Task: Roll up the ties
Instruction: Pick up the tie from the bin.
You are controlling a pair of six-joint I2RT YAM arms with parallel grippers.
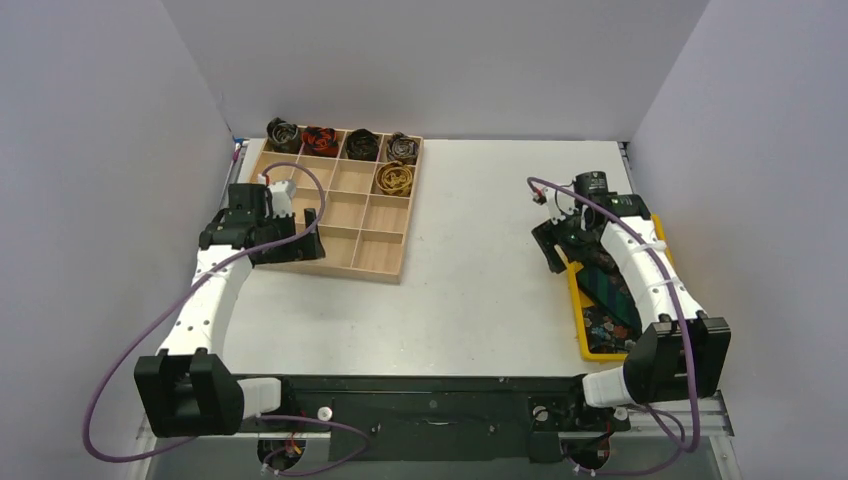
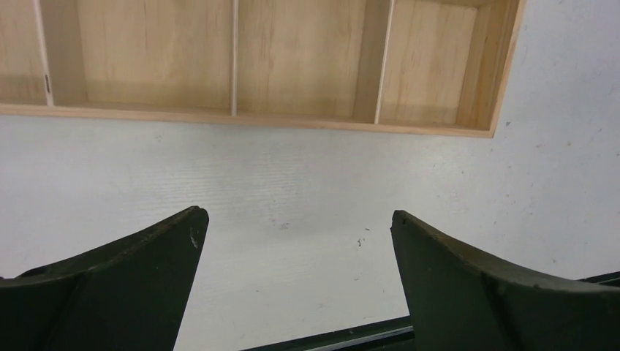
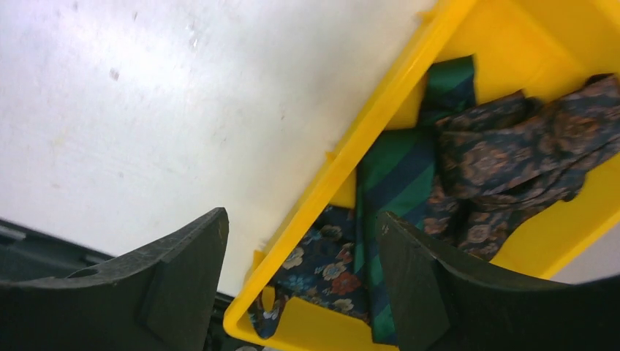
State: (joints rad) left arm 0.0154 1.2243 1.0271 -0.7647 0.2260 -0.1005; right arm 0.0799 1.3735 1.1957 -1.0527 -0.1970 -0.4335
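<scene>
Several unrolled ties lie heaped in a yellow bin (image 1: 577,300) at the right edge: a green-blue striped tie (image 3: 398,183), a dark brown paisley tie (image 3: 512,146) and a dark blue floral tie (image 3: 329,256). My right gripper (image 1: 553,250) hangs open and empty over the bin's left rim (image 3: 365,139). Several rolled ties sit in the wooden tray's far cells: black (image 1: 282,133), red (image 1: 320,139), black (image 1: 361,144), grey (image 1: 402,147) and gold (image 1: 394,178). My left gripper (image 1: 300,235) is open and empty over the tray's near left part.
The wooden compartment tray (image 1: 385,262) stands at the back left; its near edge (image 2: 248,119) and bare cells show in the left wrist view. White table (image 1: 480,260) lies between tray and bin. Grey walls enclose three sides.
</scene>
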